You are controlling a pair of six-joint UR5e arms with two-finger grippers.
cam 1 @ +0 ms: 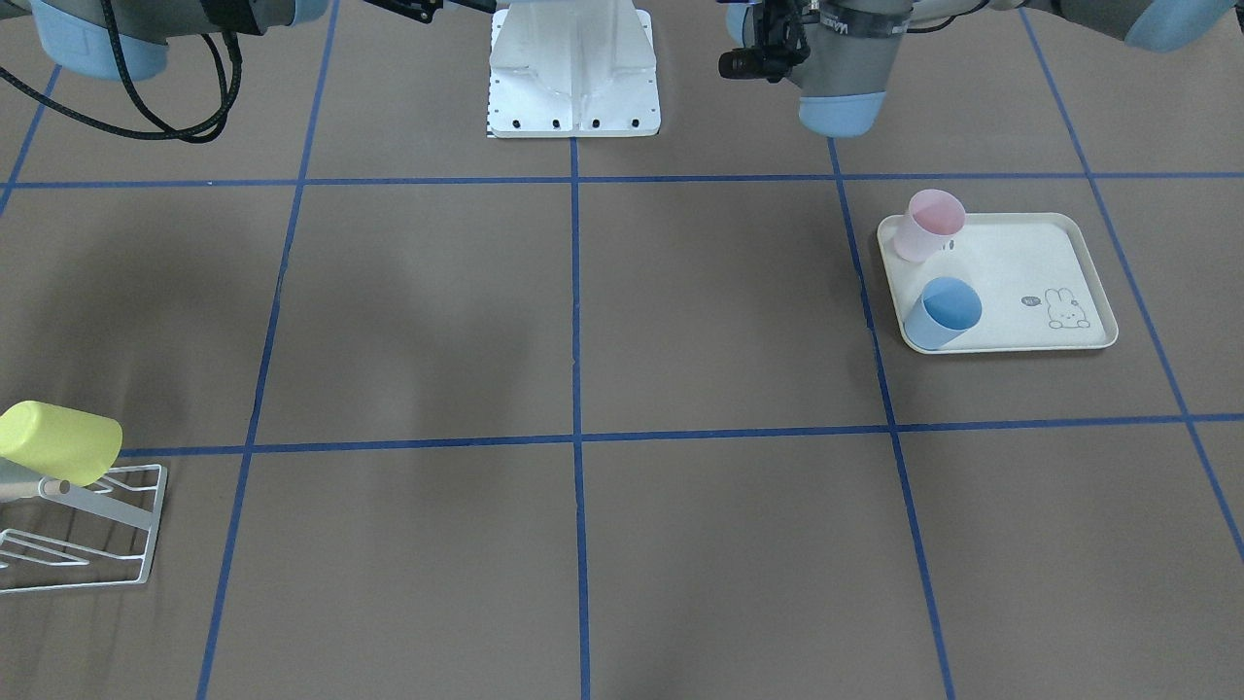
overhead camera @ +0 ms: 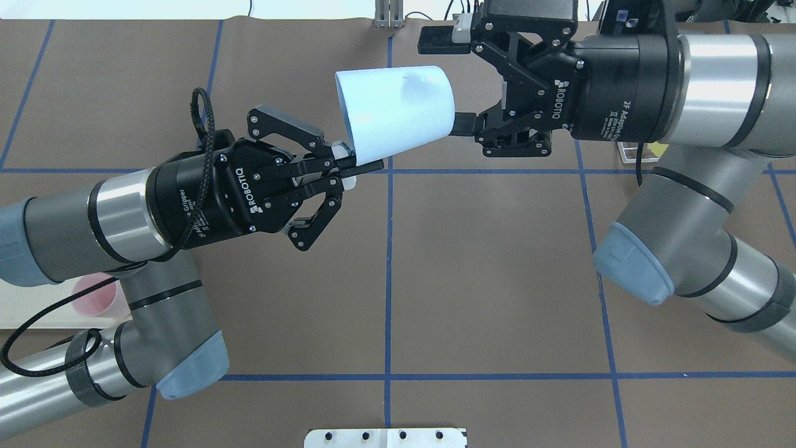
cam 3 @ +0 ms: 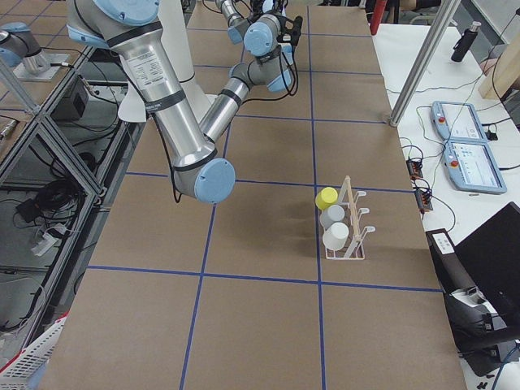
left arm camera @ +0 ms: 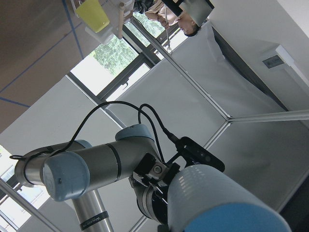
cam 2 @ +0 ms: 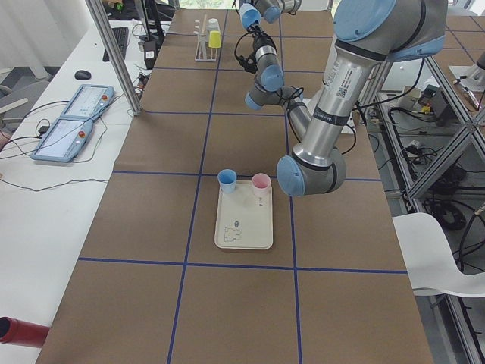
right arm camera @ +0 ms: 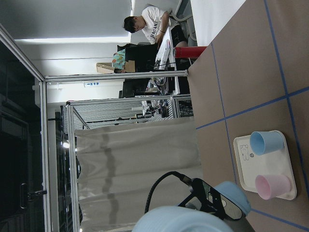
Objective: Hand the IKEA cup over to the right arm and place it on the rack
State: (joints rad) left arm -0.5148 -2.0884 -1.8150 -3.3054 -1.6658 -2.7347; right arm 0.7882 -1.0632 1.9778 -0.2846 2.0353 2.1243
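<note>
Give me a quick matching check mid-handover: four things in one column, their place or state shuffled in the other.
Things:
1. pale blue cup
2. yellow cup
3. pink cup
4. right gripper

Place or state:
A. on the tray
B. open
C. on the rack
D. pinched at the rim by the left gripper

Pairs: 1-D, 2-C, 3-A, 4-B

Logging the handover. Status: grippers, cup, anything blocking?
Left gripper shut on pale blue cup at the rim, mid-air. Right gripper open, fingers straddling the cup's base, not yet closed. Rack already holds a yellow cup. Nothing seen in the way.
</note>
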